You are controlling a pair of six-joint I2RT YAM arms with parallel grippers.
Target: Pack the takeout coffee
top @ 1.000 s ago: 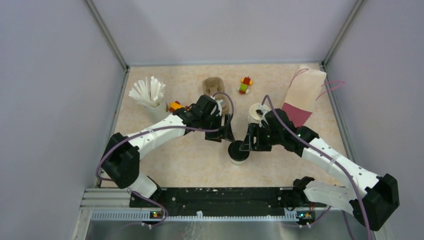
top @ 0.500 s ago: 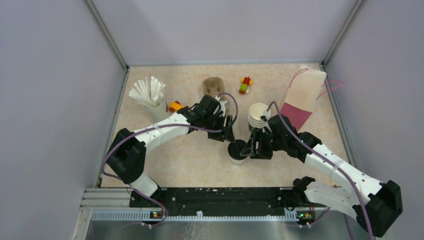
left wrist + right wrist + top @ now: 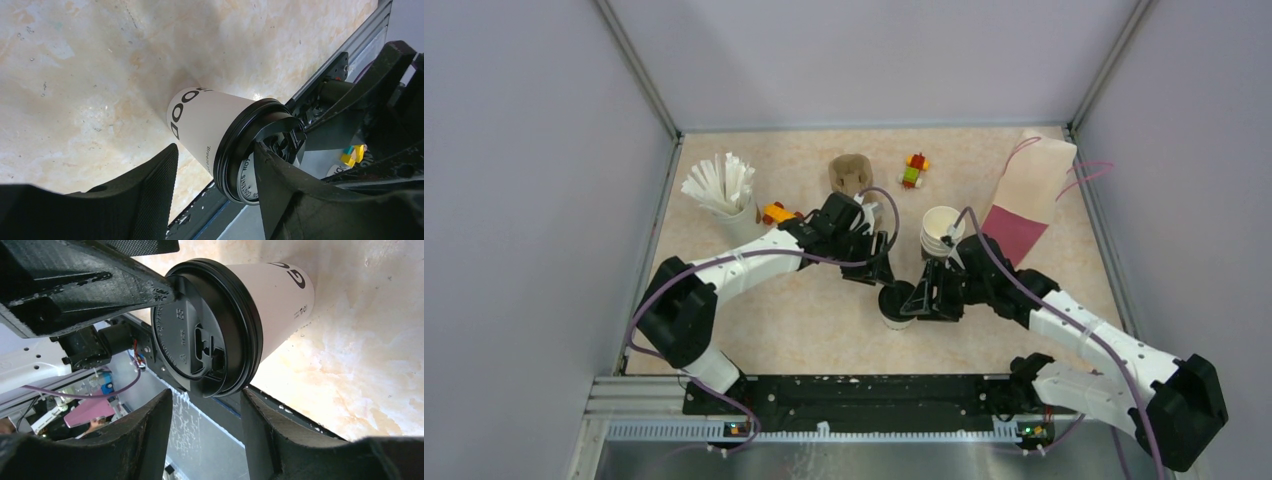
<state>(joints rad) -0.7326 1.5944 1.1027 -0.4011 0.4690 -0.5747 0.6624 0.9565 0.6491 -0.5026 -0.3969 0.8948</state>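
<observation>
The left end effector [image 3: 876, 268] and right end effector [image 3: 927, 295] flank the lidded cup [image 3: 900, 303], upright on the surface [image 3: 794, 325], seen from above. Our left wrist shows jaws part open at the edge of its black lid [image 3: 235, 150]; our right wrist likewise, nothing grasped. We judge it light and crushable: hold the paper wall gently beneath the stiff rim.

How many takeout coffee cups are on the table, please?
More than 2: one lidded cup between the left gripper and right gripper; a stack of open cups behind the right gripper.
</observation>
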